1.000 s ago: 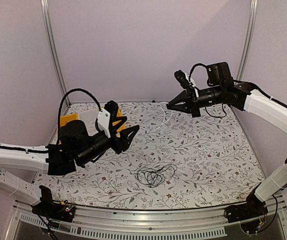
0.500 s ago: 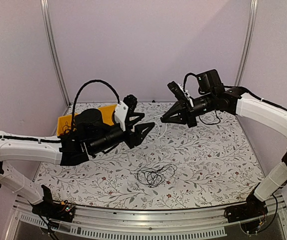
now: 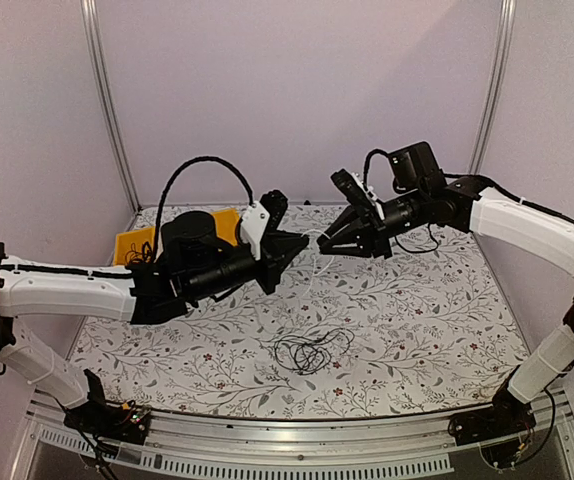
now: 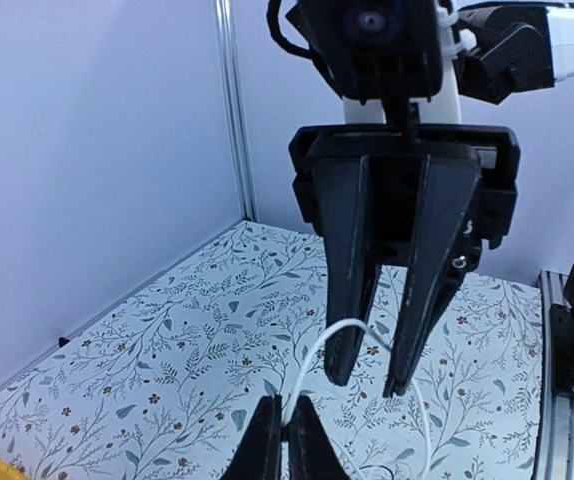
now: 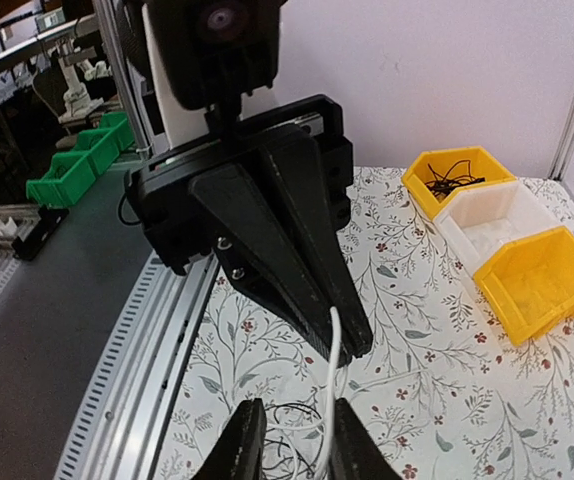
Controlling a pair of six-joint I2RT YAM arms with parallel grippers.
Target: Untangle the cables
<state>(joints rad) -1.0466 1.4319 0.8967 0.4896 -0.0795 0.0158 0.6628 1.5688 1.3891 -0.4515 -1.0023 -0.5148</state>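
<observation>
— While the white cable spans both tools in mid-air, what is the grip status?

— Left tool: closed, pinching the white cable at its tips. Right tool: fingers slightly parted, the cable passing between them with no visible pinch. Black tangle: on the table, at 6 o'clock from where the tools meet, well apart from both.

— Failure risks?

— Probable, by judgement: the cable is thin, smooth and round, and the fingers taper to narrow black wedges, so a pull against the single pinch may let it slip out and drop. Its free length hangs toward the table and could settle across the tangle and re-snag. The tips stand close; an advance by either arm risks contact.

— Material notes?

— Tangle: very fine, limp black wire in loose overlapping loops. Table cover: flat, matte, floral print.
</observation>
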